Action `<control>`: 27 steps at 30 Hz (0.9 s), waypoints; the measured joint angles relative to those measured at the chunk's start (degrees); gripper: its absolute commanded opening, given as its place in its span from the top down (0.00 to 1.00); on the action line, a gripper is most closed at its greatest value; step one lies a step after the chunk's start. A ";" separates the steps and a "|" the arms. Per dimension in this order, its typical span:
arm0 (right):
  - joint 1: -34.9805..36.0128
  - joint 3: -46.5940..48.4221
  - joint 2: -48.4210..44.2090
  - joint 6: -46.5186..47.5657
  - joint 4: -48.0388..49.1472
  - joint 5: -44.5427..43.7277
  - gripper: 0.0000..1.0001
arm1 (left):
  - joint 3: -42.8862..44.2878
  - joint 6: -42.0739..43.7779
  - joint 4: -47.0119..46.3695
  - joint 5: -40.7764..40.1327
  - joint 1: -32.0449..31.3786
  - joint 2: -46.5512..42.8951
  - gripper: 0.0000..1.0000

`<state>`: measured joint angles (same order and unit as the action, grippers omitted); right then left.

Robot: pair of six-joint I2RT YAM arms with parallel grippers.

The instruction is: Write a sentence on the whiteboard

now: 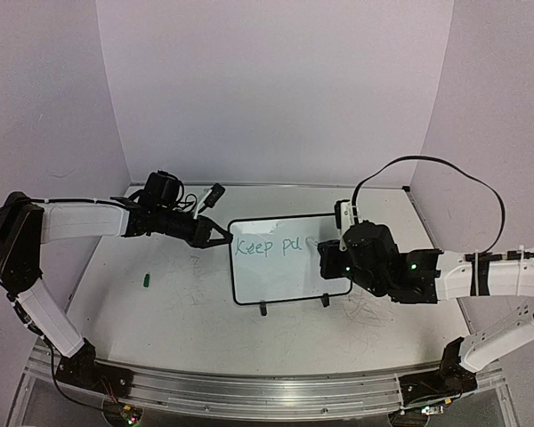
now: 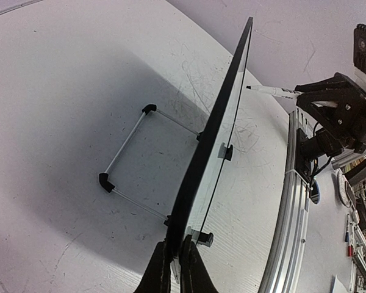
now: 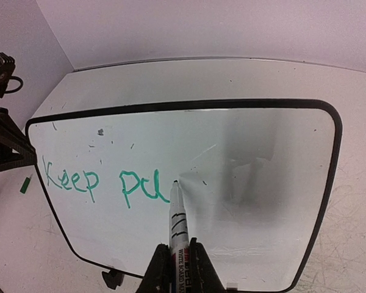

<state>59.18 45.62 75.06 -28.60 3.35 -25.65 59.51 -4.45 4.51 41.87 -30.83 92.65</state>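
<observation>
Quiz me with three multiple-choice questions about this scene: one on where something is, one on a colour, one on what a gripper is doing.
1. Where does the small green object lie?
A. on the table, left of the whiteboard
B. between a gripper's jaws
C. on the back wall

2. What colour is the writing?
A. red
B. black
C. green

3. What is the right gripper doing?
A. hanging wide open
B. shut on the marker
C. clamping the board's rim

Answers:
1 A: the top view shows it on the tabletop, off the board's left side.
2 C: the letters are green in the right wrist view.
3 B: it pinches the marker's barrel, tip at the board.
</observation>
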 measured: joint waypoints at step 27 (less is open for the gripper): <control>0.17 2.91 4.22 -0.39 0.05 -1.72 1.00 | 0.00 0.02 0.00 -0.02 0.00 -0.03 1.00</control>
<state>59.35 48.53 79.28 -28.99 3.40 -27.37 59.51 -4.43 4.51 41.85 -30.83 92.62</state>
